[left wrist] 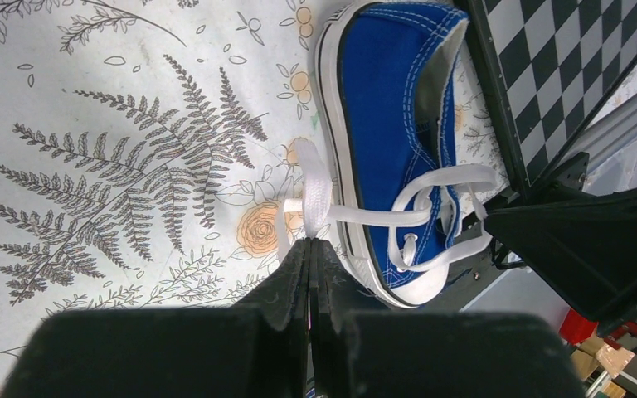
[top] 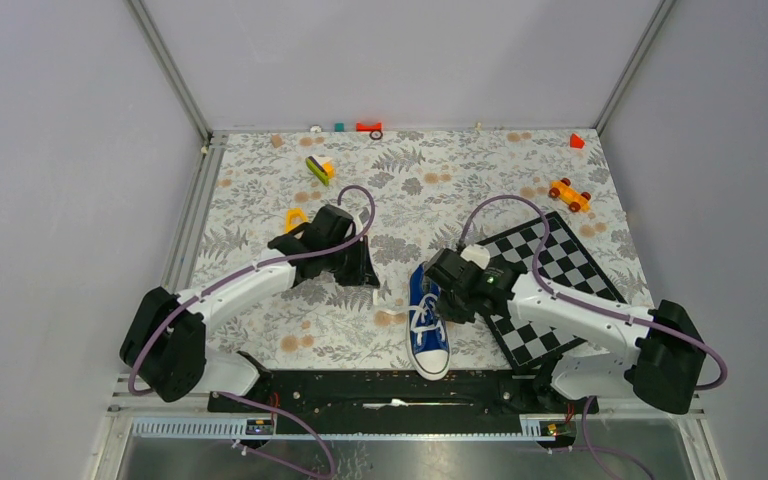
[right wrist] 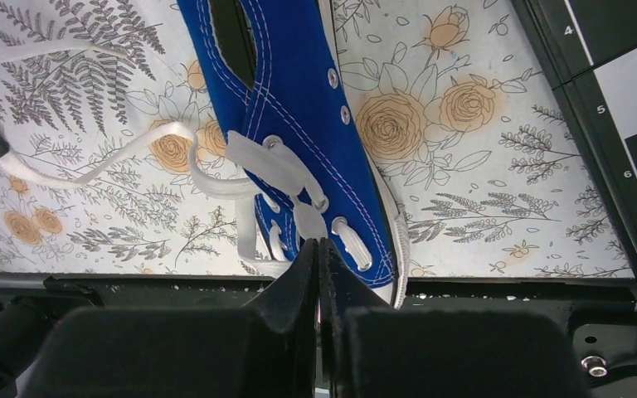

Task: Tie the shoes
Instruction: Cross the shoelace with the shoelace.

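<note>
Laces point(left wrist: 365, 215) look pinched in closed left gripper point(left wrist: 309, 245) & closed right gripper point(right wrist: 319, 245), so pull ends apart slow, evenly, w/o dragging shoe point(left wrist: 390, 91) sideways.

A table point(top: 260, 190) under a pale cloth printed with grey ferns and orange roses fills the middle of the top view, and a black-and-white chequered board point(top: 570, 255) lies on it at 3 o'clock. Plain grey walls point(top: 400, 50) rise at 9, 12 and 3 o'clock, joined by slim aluminium posts point(top: 167, 65), in soft, even light. A black base plate point(top: 360, 385) edges the table at 6 o'clock.
</note>
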Motion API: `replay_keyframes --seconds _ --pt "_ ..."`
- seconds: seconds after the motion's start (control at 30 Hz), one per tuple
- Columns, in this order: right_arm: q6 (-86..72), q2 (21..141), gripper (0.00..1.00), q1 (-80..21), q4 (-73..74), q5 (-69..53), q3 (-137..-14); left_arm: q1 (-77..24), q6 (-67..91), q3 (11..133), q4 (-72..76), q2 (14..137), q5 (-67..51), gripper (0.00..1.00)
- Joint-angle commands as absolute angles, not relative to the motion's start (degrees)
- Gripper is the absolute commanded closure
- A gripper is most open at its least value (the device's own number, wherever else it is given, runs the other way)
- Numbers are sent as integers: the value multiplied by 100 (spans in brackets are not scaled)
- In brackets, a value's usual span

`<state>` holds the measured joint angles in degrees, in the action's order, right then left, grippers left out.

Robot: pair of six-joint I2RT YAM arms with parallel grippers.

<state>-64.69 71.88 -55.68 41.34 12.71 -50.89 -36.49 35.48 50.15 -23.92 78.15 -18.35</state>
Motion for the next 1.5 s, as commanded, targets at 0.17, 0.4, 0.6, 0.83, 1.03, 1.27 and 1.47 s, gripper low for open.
replay_keyframes --seconds 0.17,0.4,0.6,0.83,1.03,1.27,1.47 --pt "-6671 7501 100 -5485 4032 1308 -5517 -3680 3382 5095 -2219 7438 -2071 100" --pt "-6577 7797 100 -5281 3932 1524 -5677 -3707 3385 5063 -2251 7286 -2109 100" --pt "-6534 8024 100 -5230 3913 1672 -5844 -3707 3366 5080 -2316 7208 -2107 100" --pt "-6530 8151 100 -5221 3912 2039 -5917 -3731 3362 5122 -2312 7186 -2135 100" --pt "-6502 8008 100 -5221 3744 2328 -5640 -3744 3357 5142 -2347 7163 -2134 100" --pt "-6013 7348 76 -5221 2312 1589 -4698 -3766 3348 5158 -2347 7225 -2133 100" --pt "-5720 6526 57 -5221 2052 1566 -4425 -3774 3334 5191 -2347 7272 -2142 100"
